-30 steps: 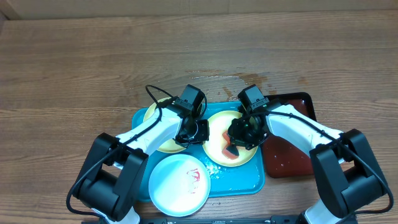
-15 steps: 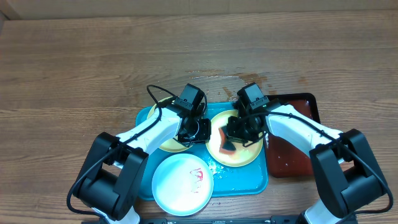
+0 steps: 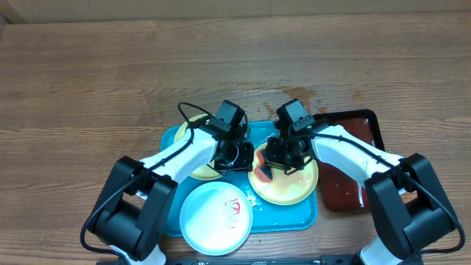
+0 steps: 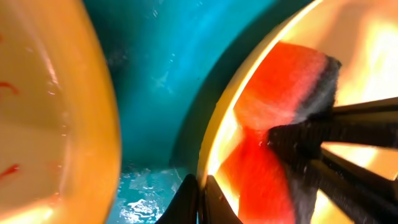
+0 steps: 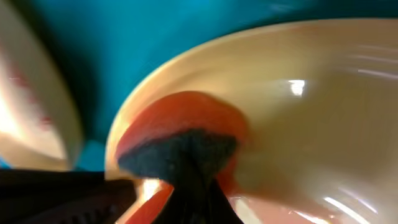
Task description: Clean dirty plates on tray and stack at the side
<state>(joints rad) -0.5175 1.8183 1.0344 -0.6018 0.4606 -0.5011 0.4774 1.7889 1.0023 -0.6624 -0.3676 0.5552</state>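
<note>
The turquoise tray (image 3: 283, 217) carries three dirty plates. One yellow-rimmed plate (image 3: 193, 158) lies at its left, a second (image 3: 294, 185) at its right, and a pale blue-white plate (image 3: 215, 218) with red smears overhangs the front. My left gripper (image 3: 243, 157) is shut on the left rim (image 4: 214, 134) of the right yellow plate, fingertips (image 4: 200, 202) pinched together over the edge. My right gripper (image 3: 278, 163) is shut on a red sponge with a dark layer (image 5: 180, 118), pressed onto that plate's inner left side (image 4: 280, 81). Its fingertips are hidden by the sponge.
A dark red-brown tray (image 3: 349, 158) lies against the right side of the turquoise tray. Wet spots mark the wooden table (image 3: 294, 92) just behind the trays. Water and foam sit on the tray floor (image 4: 143, 186) between the two yellow plates.
The sponge has slid left across the right yellow plate toward its left rim. The tray and that plate have shifted slightly to the right. Both grips are unchanged.
</note>
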